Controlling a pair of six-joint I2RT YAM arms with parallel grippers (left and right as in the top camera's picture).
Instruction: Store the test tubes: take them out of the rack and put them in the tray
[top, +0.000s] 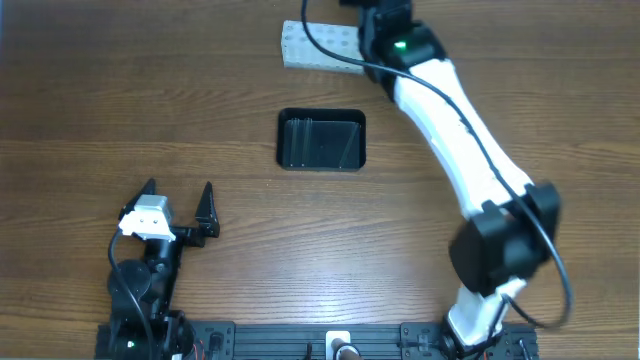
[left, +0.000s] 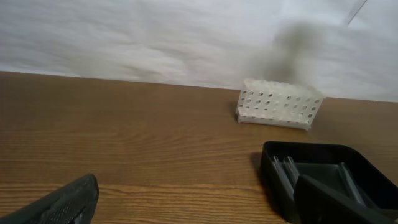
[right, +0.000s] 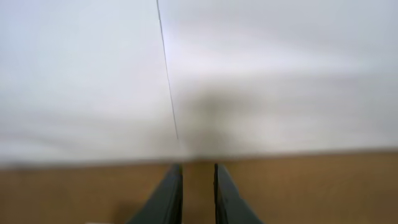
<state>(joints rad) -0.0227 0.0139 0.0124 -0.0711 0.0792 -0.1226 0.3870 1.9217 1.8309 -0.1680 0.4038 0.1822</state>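
Well, the main hazard sits with my right end effector (right: 198, 168): it hangs high at the far side of the worktop (top: 120, 90), well above the white test tube rack (top: 292, 48), and it is almost closed, but I cannot tell whether it is gripping a clear tube. If glass is in there and the hold is light, I judge that swinging back towards the tray could let it slip and drop or roll off the far side. If nothing is held, a descent that is slightly off could knock the light rack and skew it, or push it against the wall behind. The arm's cable also hangs in the air high above the rack and might drag it if the arm comes down.

My left end effector (top: 179, 186) is spread wide and carries nothing, low over the worktop near its own base.

From the right end effector, the rack lies far below and a little to the left. The black tray (top: 282, 140) lies back towards my bases, well apart from it. From the left end effector, the tray is ahead and to the right, near, with test tubes (left: 283, 171) already lying along its floor. The rack stands farther ahead, beyond the tray. Whether tubes are left in the rack is too small to tell.
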